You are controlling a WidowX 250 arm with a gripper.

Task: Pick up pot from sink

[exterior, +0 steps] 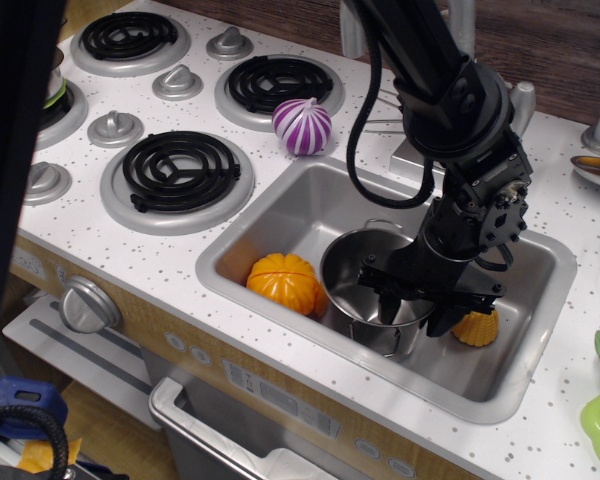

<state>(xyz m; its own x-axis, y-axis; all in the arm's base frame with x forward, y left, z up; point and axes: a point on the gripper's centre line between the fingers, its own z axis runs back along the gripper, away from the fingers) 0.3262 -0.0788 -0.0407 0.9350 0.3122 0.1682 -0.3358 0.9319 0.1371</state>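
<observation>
Fingers (400, 303) of the gripper (418, 312) straddled the pot's (358, 283) right wall, one inside and one outside, seemingly closed on it though contact was unclear, while the pot stood upright in the sink (280, 215) beside the pumpkin (282, 283).

This is a toy play kitchen. A white speckled countertop (100, 235) carries black coil burners (180, 166) with grey knobs (113, 127) and a steel sink (280, 225). Plastic play food, such as an orange pumpkin (282, 282), lies about.
</observation>
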